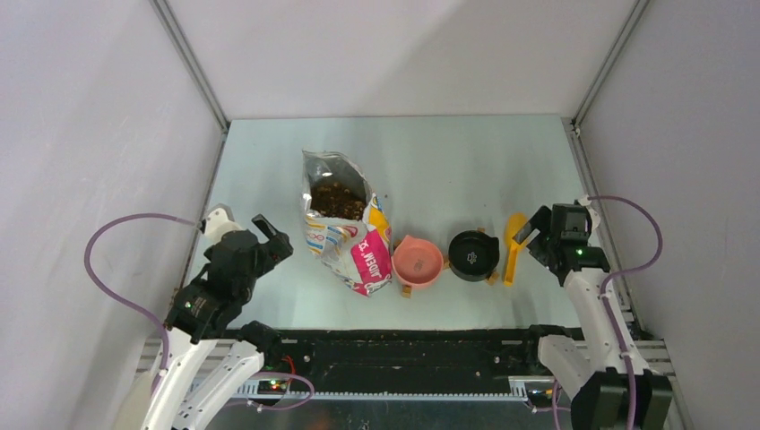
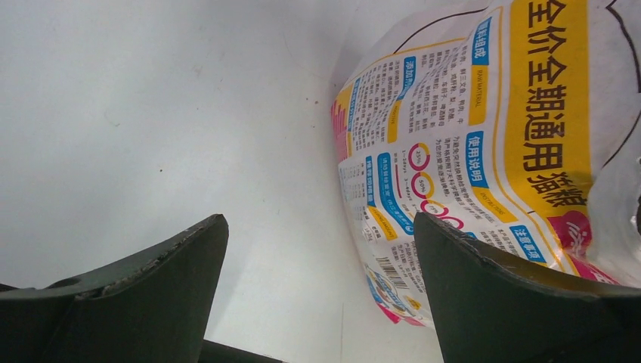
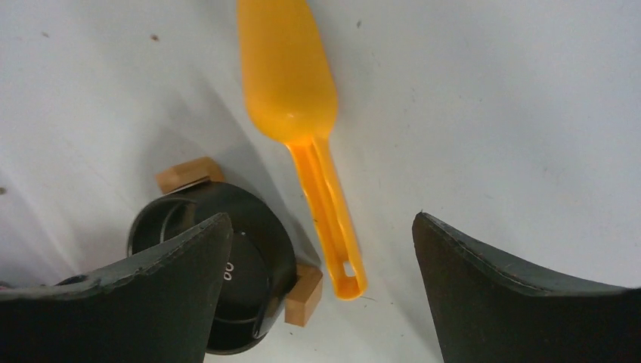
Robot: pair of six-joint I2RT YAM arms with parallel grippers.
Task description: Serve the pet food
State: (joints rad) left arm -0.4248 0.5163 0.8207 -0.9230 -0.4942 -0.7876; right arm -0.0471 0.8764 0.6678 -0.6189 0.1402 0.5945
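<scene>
Left gripper stood apart and empty, the bag just off its right finger, with the pet food inside the bag's open top. Beyond the pink bowl and black bowl, the right gripper hung spread above the yellow scoop, its handle between the fingers. The step looked like fetching the scoop; next it needed lowering and closing on the handle.
</scene>
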